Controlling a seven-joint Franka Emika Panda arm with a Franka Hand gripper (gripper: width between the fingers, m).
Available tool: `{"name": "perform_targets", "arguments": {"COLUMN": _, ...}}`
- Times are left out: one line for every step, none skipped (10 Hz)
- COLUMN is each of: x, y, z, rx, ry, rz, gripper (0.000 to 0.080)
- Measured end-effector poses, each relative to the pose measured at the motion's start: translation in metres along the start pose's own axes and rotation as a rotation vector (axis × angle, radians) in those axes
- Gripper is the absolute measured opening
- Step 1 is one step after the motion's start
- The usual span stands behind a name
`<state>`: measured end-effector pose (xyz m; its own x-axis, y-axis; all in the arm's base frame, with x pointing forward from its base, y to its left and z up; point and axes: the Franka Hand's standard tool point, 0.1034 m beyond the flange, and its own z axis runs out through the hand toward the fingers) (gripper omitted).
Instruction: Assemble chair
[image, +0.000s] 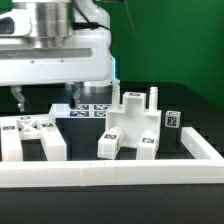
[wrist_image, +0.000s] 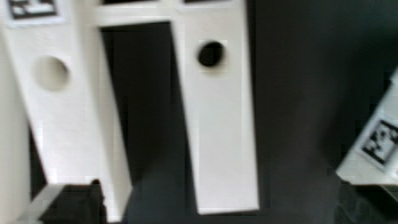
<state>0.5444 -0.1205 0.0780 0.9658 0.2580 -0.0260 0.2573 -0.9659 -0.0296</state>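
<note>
Chair not yet built; two legs are joined to the seat, its other pieces lie loose on the black counter (image: 195, 115). Seat slab (image: 128, 128), chunky, with short posts standing up from it, is stood on edge at the centre of the exterior view; presumably so placed that its posts stay upward for later joining. A small tagged block (image: 172, 120) is noted near the slab at 3 o'clock, apart from it. One flat tagged frame (image: 32, 135), two bars joined by a cross-brace, is laid at 9 o'clock of the slab, well apart from it. The marker board (image: 92, 110) is fixed flat at 11 o'clock, behind the slab. A long white rail (image: 120, 176) is run along 6 o'clock and turns back at 3 o'clock; judged a stop against which parts can be squared.

Hand (image: 46, 98) is hung low at 10 o'clock of the slab, above the flat frame; its fingers are spread, with nothing pinched. Two dark fingertips are caught in the wrist view, wide apart, which fits the spread. Two long white bars (wrist_image: 214, 120), each pierced by one round hole, are seen parallel under the wrist camera, a tagged piece (wrist_image: 377, 145) near them; they look to be the bars of the flat frame.

Step judged: approach to one bar, fingers wide so its narrow width can be straddled; the neighbouring bar lies close and could be nudged.
</note>
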Motion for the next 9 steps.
{"name": "perform_targets", "arguments": {"x": -0.006, "y": 0.010, "z": 0.001, "rx": 0.002, "ry": -0.001, "rz": -0.063, "gripper": 0.0649}}
{"name": "perform_targets", "arguments": {"x": -0.005, "y": 0.008, "z": 0.001, "rx": 0.002, "ry": -0.001, "rz": -0.026, "gripper": 0.0649}}
{"name": "perform_targets", "arguments": {"x": -0.004, "y": 0.006, "z": 0.001, "rx": 0.003, "ry": -0.001, "rz": -0.031, "gripper": 0.0649}}
{"name": "perform_targets", "arguments": {"x": -0.004, "y": 0.006, "z": 0.002, "rx": 0.002, "ry": -0.001, "rz": -0.026, "gripper": 0.0649}}
{"name": "perform_targets", "arguments": {"x": 0.002, "y": 0.002, "z": 0.006, "rx": -0.010, "ry": 0.010, "rz": 0.005, "gripper": 0.0649}}
{"name": "perform_targets", "arguments": {"x": 0.004, "y": -0.002, "z": 0.012, "rx": -0.009, "ry": 0.004, "rz": 0.001, "gripper": 0.0649}}
{"name": "perform_targets", "arguments": {"x": 0.006, "y": -0.004, "z": 0.016, "rx": -0.007, "ry": 0.000, "rz": -0.001, "gripper": 0.0649}}
{"name": "perform_targets", "arguments": {"x": 0.007, "y": -0.006, "z": 0.020, "rx": -0.006, "ry": -0.004, "rz": -0.004, "gripper": 0.0649}}
{"name": "perform_targets", "arguments": {"x": 0.009, "y": -0.007, "z": 0.025, "rx": -0.014, "ry": 0.001, "rz": -0.009, "gripper": 0.0649}}
